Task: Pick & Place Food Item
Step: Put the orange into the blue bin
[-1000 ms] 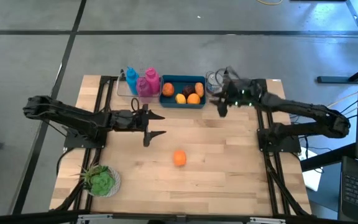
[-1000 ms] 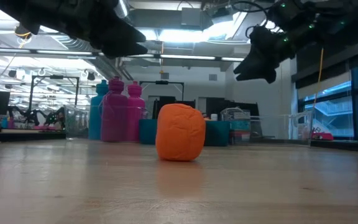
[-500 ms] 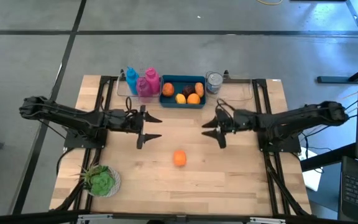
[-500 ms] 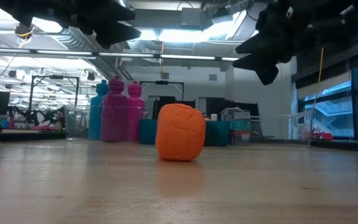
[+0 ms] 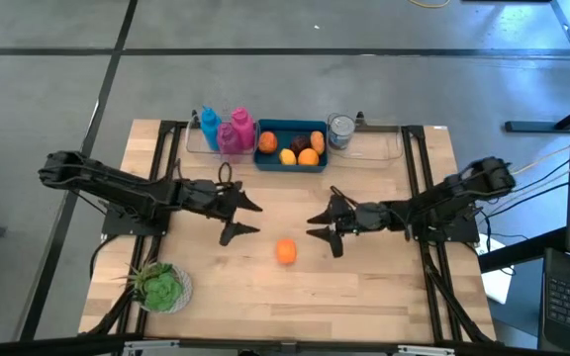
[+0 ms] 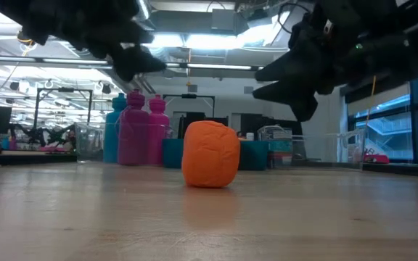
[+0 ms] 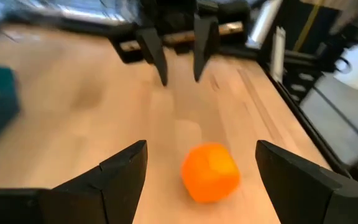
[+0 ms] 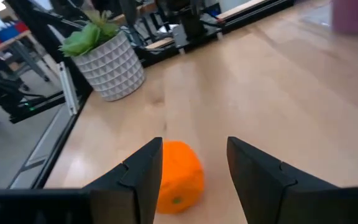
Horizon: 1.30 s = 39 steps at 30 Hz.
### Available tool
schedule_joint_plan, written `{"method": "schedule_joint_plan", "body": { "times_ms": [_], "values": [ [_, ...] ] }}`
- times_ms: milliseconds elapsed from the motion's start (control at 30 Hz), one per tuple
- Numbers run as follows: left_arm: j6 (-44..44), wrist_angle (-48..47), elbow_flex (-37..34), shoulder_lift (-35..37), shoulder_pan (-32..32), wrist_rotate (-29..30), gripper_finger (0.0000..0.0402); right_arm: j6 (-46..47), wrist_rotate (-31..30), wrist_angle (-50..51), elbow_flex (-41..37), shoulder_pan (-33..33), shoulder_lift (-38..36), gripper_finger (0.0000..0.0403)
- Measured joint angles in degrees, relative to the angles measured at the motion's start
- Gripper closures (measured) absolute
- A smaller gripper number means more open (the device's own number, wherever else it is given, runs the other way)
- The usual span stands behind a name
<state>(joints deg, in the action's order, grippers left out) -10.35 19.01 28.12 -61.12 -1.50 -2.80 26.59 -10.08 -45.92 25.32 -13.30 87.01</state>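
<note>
Food item: an orange, blocky, crumpled-looking piece (image 5: 285,251) lies alone on the bare wood near the middle of the table (image 5: 384,297), resting on a flat side.
Handling, as I judge it: light and probably soft, with a matte surface that should not slip; I would take it across its two opposite flat sides, low enough not to roll it.
My right gripper (image 5: 323,225): above the board just beside the piece, fingers spread apart, nothing between them; in my right wrist view the piece (image 8: 178,177) sits near the gap.
My left gripper (image 5: 243,219): on the other side of the piece, fingers likewise apart and empty.
Likely goal: the blue bin (image 5: 291,161) at the table's far edge, already holding several fruits.
Neighbours: pink bottles (image 5: 236,131) and a blue bottle (image 5: 209,125) beside the bin; a clear jar (image 5: 341,130) on its other side; a potted plant (image 5: 162,287) at the near corner.
Obstruction: nothing touches the piece; my two grippers converge and could meet.
</note>
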Motion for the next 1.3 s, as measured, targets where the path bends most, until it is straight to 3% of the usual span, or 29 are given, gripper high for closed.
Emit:
{"method": "schedule_joint_plan", "body": {
  "times_ms": [200, 567, 867, 1033, 1300],
  "values": [
    [-6.5, -3.3, 0.0, -4.4, -0.2, -7.4, 0.0109, 4.7, 0.5, -6.0, 0.4, -2.9, 7.4, 0.0223],
    [-16.9, 3.0, 0.0, -16.1, -8.0, -9.4, 0.0109, 4.5, -0.9, -4.9, 9.4, -8.3, 18.8, 0.0223],
    [-19.1, 14.7, 0.0, -22.2, -14.1, -8.2, 0.0109, 5.7, -0.9, -2.0, 11.2, -8.5, 19.4, 0.0223],
    [-19.1, 16.6, 0.0, -25.4, -14.9, -5.4, 0.0109, 10.0, -1.2, 1.6, 11.2, -8.5, 19.4, 0.0223],
    [-18.8, 26.1, 0.7, -30.6, -14.1, -5.9, 0.0109, 12.0, -2.6, 4.4, 12.8, -8.5, 19.4, 0.0223]
  ]
}}
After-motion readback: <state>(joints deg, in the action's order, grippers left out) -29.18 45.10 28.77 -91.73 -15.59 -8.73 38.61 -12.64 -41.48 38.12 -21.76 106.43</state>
